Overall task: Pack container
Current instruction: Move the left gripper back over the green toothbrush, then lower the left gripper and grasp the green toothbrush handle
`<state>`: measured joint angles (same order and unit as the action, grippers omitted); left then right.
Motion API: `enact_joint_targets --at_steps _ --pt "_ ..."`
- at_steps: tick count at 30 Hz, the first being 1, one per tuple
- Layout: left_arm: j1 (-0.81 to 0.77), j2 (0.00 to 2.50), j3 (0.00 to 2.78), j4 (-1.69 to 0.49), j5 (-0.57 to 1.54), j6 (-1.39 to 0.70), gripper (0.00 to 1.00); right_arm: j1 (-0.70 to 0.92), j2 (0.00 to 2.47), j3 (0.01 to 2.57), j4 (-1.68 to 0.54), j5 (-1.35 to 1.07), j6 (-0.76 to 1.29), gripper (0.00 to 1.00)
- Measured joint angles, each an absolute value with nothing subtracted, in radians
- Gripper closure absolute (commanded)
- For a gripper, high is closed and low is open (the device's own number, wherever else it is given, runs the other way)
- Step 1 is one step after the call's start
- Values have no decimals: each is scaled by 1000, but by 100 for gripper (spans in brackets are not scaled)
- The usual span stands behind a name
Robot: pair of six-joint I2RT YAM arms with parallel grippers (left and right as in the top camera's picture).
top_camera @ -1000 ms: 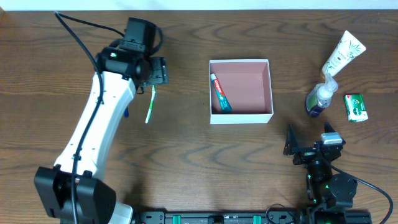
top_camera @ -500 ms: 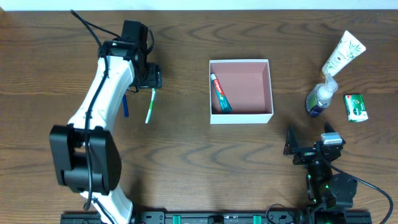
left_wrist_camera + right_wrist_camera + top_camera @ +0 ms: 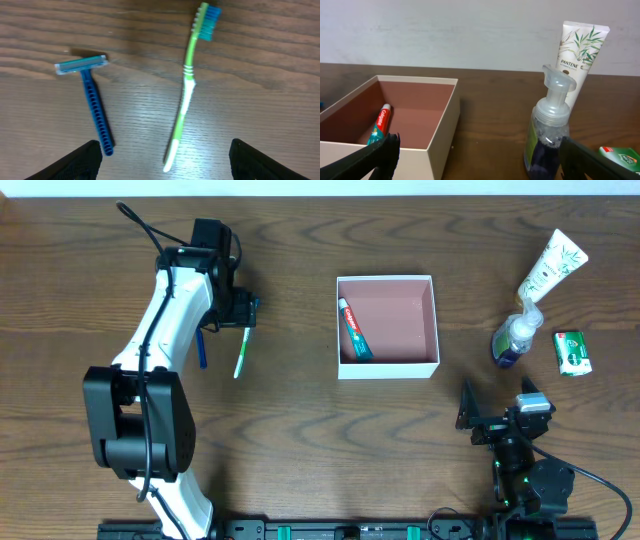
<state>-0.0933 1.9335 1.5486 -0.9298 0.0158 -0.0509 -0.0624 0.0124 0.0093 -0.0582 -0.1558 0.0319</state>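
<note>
Container at frame centre, toothpaste tube lying along its left wall.

My left pincer, upper left, hangs spread over the green toothbrush and blue razor, gripping neither; its height above them is probably small. My right pincer, lower right, stands fully spread and empty, below the pump bottle.

Toothpaste lies in the container, left side.

Left claw gapes, arm outstretched — right claw wide, parked.
</note>
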Motion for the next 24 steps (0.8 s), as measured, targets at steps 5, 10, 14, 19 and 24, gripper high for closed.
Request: enact_joint_targets --at_steps 5,10,14,19,24 --pt "-93 1950 1549 -923 29 -46 17 -62 12 9 -58 -156 32 1" --pt "-93 1980 1549 -923 32 -44 17 -62 12 9 -58 -156 32 1" --pt "-93 2019 1549 -923 39 -44 17 -62 12 9 -58 -156 32 1" --pt "-93 2045 1547 -923 44 -44 17 -62 12 9 -58 -156 32 1" --pt "-93 2046 1547 -919 46 -44 17 -62 12 9 -58 -156 32 1"
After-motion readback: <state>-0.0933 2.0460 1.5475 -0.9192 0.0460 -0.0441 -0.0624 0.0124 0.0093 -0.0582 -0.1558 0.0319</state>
